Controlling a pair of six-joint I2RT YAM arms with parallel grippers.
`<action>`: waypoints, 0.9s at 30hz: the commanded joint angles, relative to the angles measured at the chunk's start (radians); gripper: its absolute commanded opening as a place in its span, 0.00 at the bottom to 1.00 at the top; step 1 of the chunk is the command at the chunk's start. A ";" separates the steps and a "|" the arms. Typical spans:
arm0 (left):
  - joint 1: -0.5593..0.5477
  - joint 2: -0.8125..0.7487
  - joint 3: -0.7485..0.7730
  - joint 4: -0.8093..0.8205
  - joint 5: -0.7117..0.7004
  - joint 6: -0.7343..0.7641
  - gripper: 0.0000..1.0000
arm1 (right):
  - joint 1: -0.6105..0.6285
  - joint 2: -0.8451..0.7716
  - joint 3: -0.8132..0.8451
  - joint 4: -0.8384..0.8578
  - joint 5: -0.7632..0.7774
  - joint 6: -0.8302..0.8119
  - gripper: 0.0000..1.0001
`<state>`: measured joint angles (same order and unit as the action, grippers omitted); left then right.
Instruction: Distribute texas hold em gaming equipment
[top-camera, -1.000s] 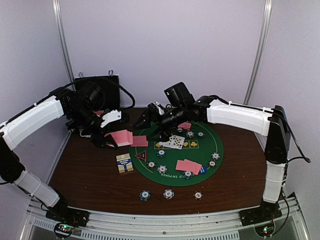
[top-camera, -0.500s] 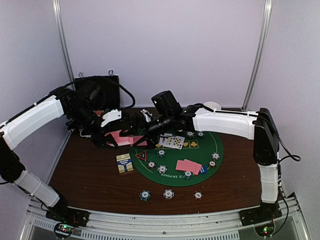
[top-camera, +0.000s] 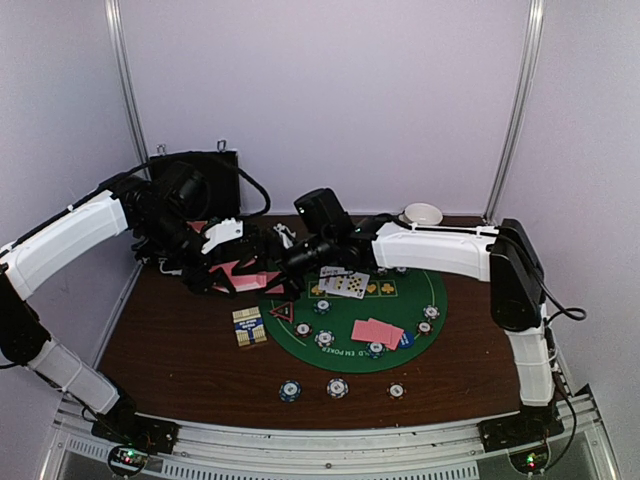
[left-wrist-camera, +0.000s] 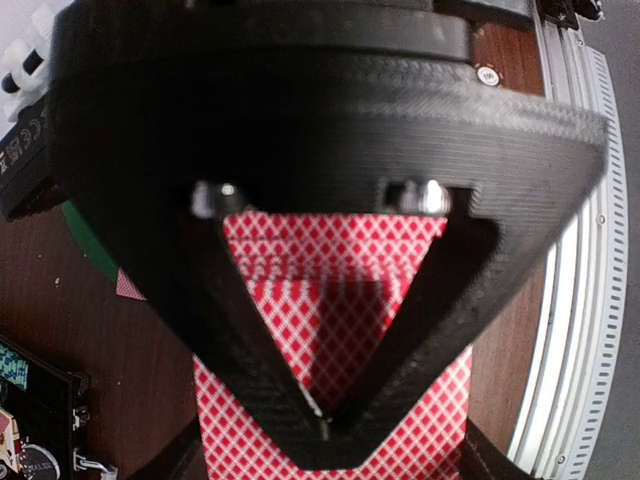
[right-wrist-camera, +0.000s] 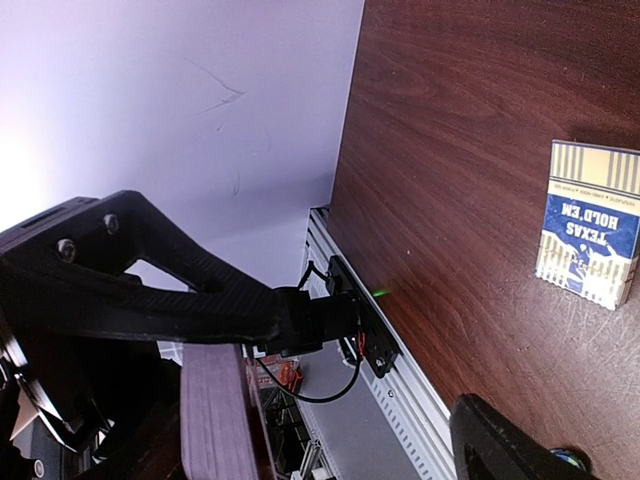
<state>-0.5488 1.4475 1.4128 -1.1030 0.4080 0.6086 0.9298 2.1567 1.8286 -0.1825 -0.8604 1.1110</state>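
My left gripper (top-camera: 222, 268) is shut on a deck of pink-backed cards (top-camera: 246, 276), held well above the table left of the green poker mat (top-camera: 420, 300). In the left wrist view my right gripper covers part of the red-diamond card backs (left-wrist-camera: 330, 260). My right gripper (top-camera: 272, 257) reaches across to the deck. In the right wrist view it is open (right-wrist-camera: 300, 440), with the deck's edge (right-wrist-camera: 213, 410) between its jaws. On the mat lie face-up cards (top-camera: 345, 283), two pink cards (top-camera: 378, 332), several chips (top-camera: 324, 338), a triangle marker (top-camera: 283, 310) and a blue button (top-camera: 405, 341).
A Texas Hold'em card box (top-camera: 249, 326) lies left of the mat and shows in the right wrist view (right-wrist-camera: 590, 225). Three chips (top-camera: 337, 387) sit near the front edge. A black case (top-camera: 195, 178) stands at the back left, a white bowl (top-camera: 422, 213) at the back right.
My right arm has swung left from over the mat's far side to the deck in my left gripper. The left arm has held still.
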 joint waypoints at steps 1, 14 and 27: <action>0.006 -0.008 0.025 0.009 0.027 0.006 0.00 | -0.017 -0.020 -0.030 0.003 0.001 -0.007 0.85; 0.006 -0.005 0.020 0.009 0.025 0.009 0.00 | -0.060 -0.127 -0.146 -0.024 -0.004 -0.045 0.69; 0.006 -0.002 0.019 0.009 0.019 0.008 0.00 | -0.059 -0.209 -0.137 -0.006 -0.028 -0.020 0.37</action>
<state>-0.5488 1.4479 1.4128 -1.1213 0.4065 0.6090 0.8745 2.0098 1.7016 -0.1795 -0.8860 1.0931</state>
